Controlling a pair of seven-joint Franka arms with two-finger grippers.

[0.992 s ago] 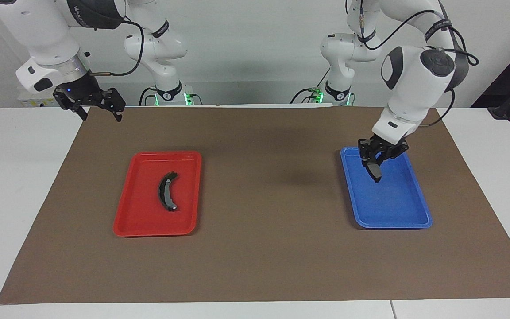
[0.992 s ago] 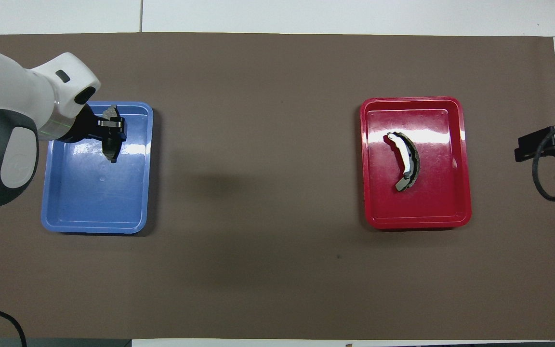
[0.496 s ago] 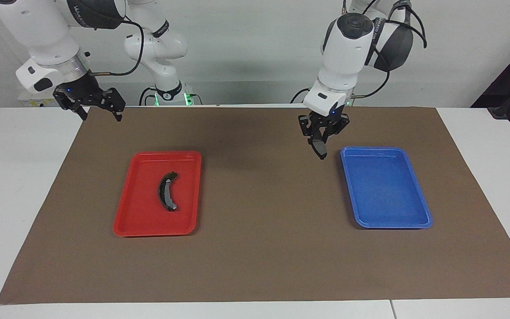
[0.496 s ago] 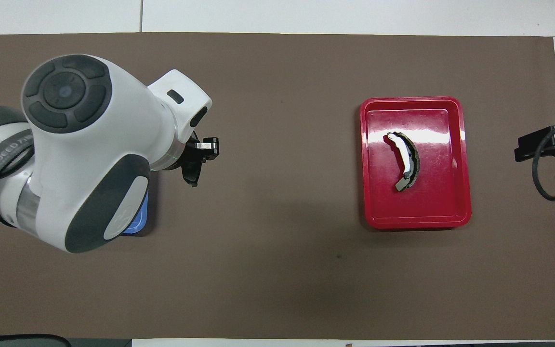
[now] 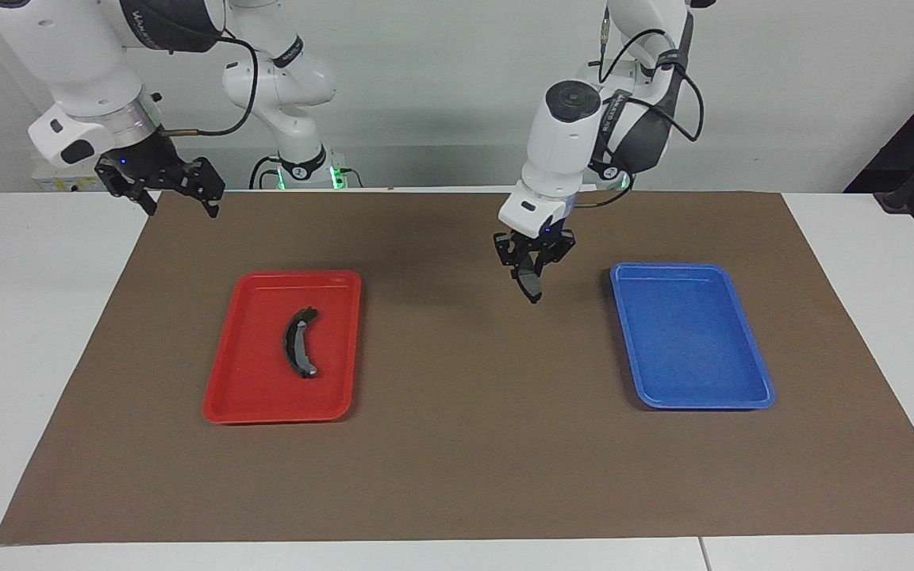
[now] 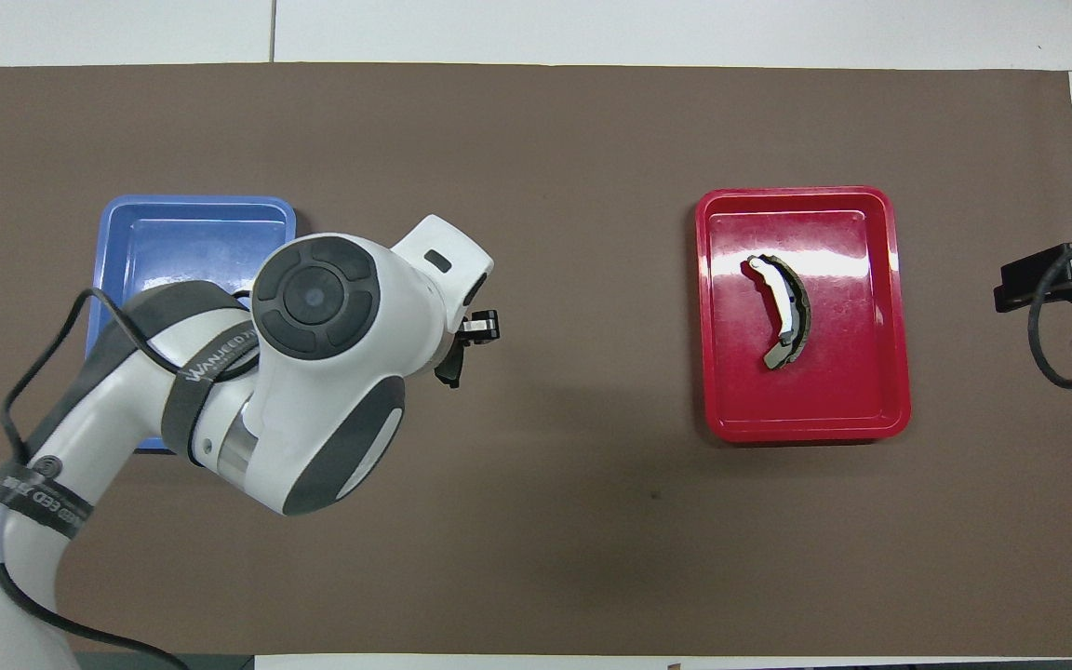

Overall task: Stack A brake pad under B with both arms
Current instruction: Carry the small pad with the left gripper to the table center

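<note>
The A brake pad (image 5: 531,285) is hanging pinched in the left gripper (image 5: 532,274), now over bare brown mat (image 5: 457,444) between the trays, having been lifted out of the blue tray (image 5: 750,392) a second ago (that tray is now lying empty). B (image 5: 299,342) is lying untouched in the red tray (image 5: 223,396). The right gripper (image 5: 179,198) is waiting with its fingers spread over the mat's edge. Judging by this, the carry is heading toward mid-table for the stack.
</note>
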